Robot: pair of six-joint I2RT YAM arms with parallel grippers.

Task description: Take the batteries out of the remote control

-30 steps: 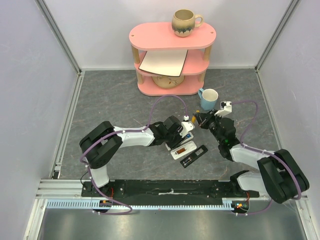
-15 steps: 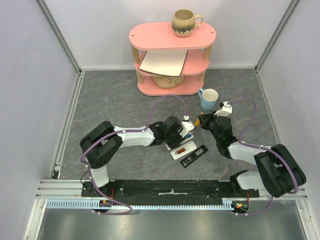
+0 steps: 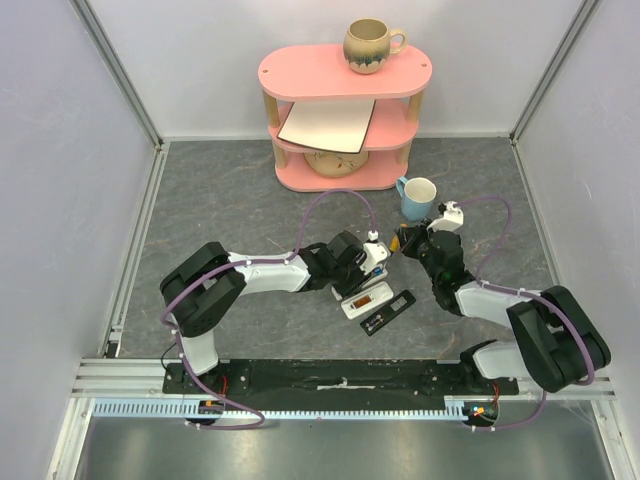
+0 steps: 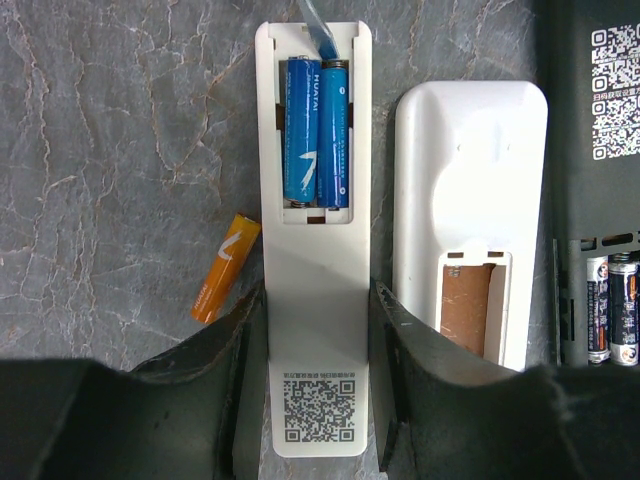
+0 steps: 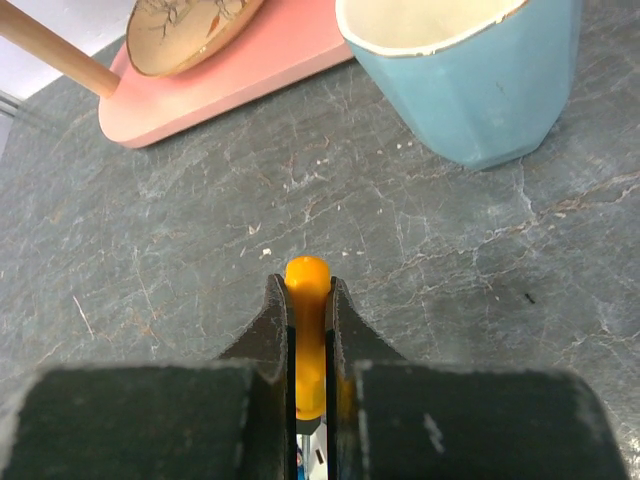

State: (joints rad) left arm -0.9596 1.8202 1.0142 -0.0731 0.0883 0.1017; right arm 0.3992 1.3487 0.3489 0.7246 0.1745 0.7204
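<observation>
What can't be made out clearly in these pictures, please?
Right wrist view: the orange object in the right claw; its fingers hide part of it.
Left wrist view: the black remote is cut off by the right edge, the blue strip by the top edge.
Top view: the loose white remote is too small to show whether cells remain.

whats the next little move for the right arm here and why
Probably pry with the screwdriver at the blue batteries: both sit in the white remote, clamped by the left tool, and the right tool grips the screwdriver.
</observation>
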